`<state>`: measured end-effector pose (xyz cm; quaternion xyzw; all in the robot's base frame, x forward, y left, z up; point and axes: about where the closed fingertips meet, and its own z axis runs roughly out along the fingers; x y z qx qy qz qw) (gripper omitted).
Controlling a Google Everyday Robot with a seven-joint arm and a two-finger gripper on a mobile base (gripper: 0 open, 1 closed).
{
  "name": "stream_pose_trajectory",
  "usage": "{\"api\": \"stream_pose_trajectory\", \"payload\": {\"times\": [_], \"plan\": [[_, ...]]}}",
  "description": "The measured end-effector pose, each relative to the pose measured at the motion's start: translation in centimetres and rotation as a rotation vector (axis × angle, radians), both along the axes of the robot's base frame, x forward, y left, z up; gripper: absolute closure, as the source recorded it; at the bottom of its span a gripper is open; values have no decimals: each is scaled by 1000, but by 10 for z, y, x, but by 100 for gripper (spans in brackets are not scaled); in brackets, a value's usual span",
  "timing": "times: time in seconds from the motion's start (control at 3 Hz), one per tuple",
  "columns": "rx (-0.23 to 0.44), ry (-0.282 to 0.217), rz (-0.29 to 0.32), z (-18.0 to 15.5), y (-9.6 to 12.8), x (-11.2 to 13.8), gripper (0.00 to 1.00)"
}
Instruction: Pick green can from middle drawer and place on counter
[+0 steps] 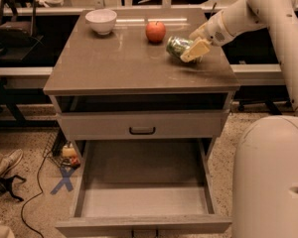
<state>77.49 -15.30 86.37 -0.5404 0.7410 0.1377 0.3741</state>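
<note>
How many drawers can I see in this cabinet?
2. The shut drawer, with a black handle, sits under the counter; the middle drawer stands open below it. Others may be hidden lower. The gripper holds the green can at the counter's right side.

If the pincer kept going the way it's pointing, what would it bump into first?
Probably the counter. The pincer, shut on the green can, slants down toward that top, seemingly missing the apple; depth is unclear.

Robot lab — speckled floor (pixel 32 133), loose cables (pixel 38 175), end effector (pixel 188 49) holding green can (pixel 176 45) above counter (pixel 124 66)
</note>
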Motion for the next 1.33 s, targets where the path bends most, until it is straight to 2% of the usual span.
{"api": "stream_pose_trajectory", "payload": {"times": [0.33,0.67,1.0,1.33], "plan": [[4,5,15,0,6,3,0],[4,5,15,0,6,3,0],[22,-43,-57,13,-29,-8,0],[83,-212,-205,67,-97,-57,0]]}}
